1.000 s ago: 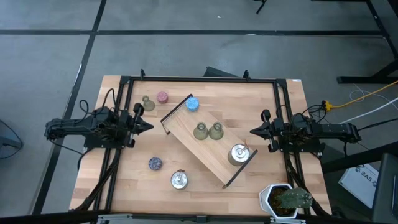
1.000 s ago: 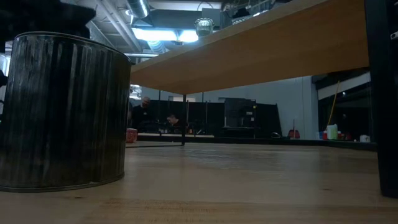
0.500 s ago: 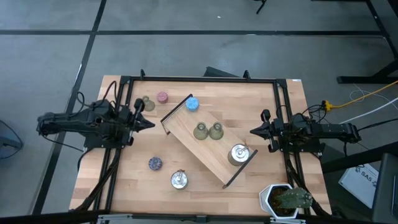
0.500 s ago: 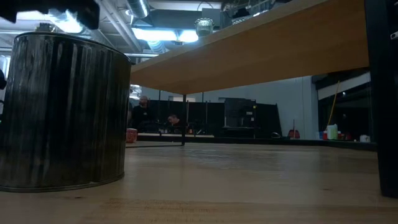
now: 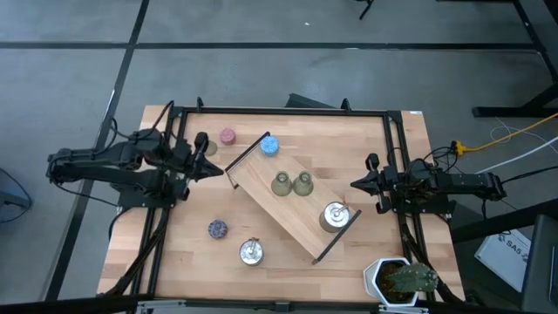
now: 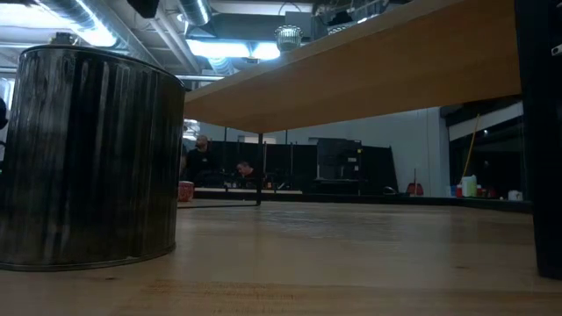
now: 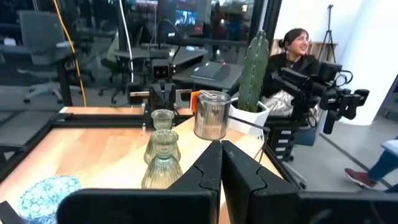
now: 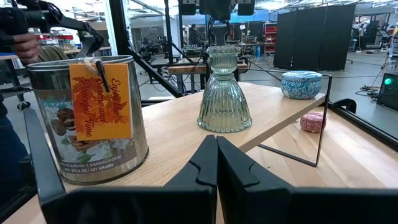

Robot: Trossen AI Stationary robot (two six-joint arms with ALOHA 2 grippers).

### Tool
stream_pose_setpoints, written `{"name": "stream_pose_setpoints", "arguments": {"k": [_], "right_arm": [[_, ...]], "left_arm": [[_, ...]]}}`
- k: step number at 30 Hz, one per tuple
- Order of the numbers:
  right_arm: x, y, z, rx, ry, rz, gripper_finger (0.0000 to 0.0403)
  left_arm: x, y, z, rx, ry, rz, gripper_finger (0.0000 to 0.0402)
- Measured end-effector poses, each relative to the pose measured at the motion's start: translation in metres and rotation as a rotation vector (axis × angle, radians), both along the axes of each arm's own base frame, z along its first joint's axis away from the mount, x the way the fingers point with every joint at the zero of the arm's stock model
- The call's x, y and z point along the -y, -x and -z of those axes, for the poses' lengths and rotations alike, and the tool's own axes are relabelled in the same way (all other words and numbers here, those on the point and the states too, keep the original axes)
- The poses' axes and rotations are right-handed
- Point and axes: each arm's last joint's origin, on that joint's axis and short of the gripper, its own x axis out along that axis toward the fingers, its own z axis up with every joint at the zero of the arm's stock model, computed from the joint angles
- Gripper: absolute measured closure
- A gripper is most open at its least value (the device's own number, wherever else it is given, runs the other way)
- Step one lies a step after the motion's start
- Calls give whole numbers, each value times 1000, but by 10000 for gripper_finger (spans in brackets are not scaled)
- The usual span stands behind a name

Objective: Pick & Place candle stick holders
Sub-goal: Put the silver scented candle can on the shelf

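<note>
Both pincers clenched and empty above the table [image 5: 200,262].

The left pincer [image 5: 216,168] hangs beside the wooden tray [image 5: 261,202]; the pink holder [image 5: 227,136] and blue holder [image 5: 269,145] lie just beyond it. Ahead of the right pincer [image 5: 356,184], the tray carries two green holders [image 5: 291,183] and a silver holder [image 5: 334,215].

Both arms' fingers [image 7: 221,180] closed, empty.
</note>
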Motion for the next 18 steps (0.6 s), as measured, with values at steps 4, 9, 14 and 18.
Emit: {"name": "stream_pose_setpoints", "arguments": {"k": [4,9,14,18], "right_arm": [[0,0,0,0,0,0,402],[0,0,0,0,0,0,402],[0,0,0,0,0,0,402],[0,0,0,0,0,0,402]], "left_arm": [[0,-6,-12,-36,3,0,400],[-1,-14,-25,-69,10,0,400],[-1,-23,-36,-109,25,2,400],[-2,-31,-38,-194,34,16,400]]}}
